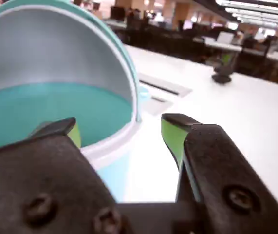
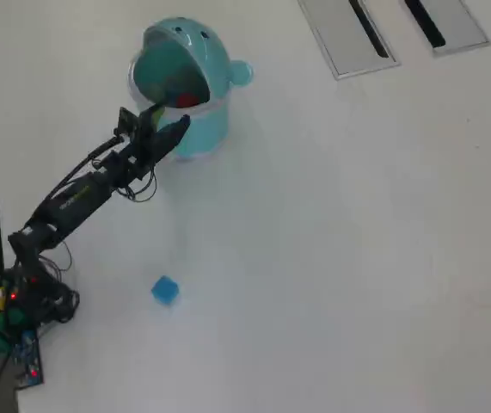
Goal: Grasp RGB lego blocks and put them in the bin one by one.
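The light-teal bin (image 2: 202, 86) stands at the back left of the table in the overhead view, its domed lid flipped open. A red block (image 2: 189, 100) lies inside it. The blue block (image 2: 165, 290) lies on the table in front, well away from the arm. The yellow-green block is not clearly in view. My gripper (image 2: 166, 119) hovers at the bin's front rim. In the wrist view the gripper (image 1: 121, 126) is open and empty, with green pads (image 1: 170, 136), and the bin's rim (image 1: 112, 141) lies between its jaws.
Two flat grey panels with black slots (image 2: 348, 39) lie at the back right of the table. A dark stand (image 1: 222, 73) sits far off on the table in the wrist view. The arm's base and cables (image 2: 13, 310) sit at the left edge.
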You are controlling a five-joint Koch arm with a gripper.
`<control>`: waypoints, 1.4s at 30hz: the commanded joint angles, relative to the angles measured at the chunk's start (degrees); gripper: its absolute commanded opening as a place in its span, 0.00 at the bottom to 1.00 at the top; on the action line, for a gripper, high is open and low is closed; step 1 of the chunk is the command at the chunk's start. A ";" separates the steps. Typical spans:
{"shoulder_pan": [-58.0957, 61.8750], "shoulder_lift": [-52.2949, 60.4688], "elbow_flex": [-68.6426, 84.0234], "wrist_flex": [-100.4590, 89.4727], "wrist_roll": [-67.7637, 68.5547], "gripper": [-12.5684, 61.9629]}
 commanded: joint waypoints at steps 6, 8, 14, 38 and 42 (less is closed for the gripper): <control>2.72 13.97 15.12 -3.69 0.97 0.60; 3.96 16.35 18.81 -3.52 0.97 0.61; 9.84 21.09 23.03 1.14 2.11 0.62; 42.63 23.73 42.71 14.59 -7.82 0.63; 44.12 23.99 43.59 16.52 -8.96 0.63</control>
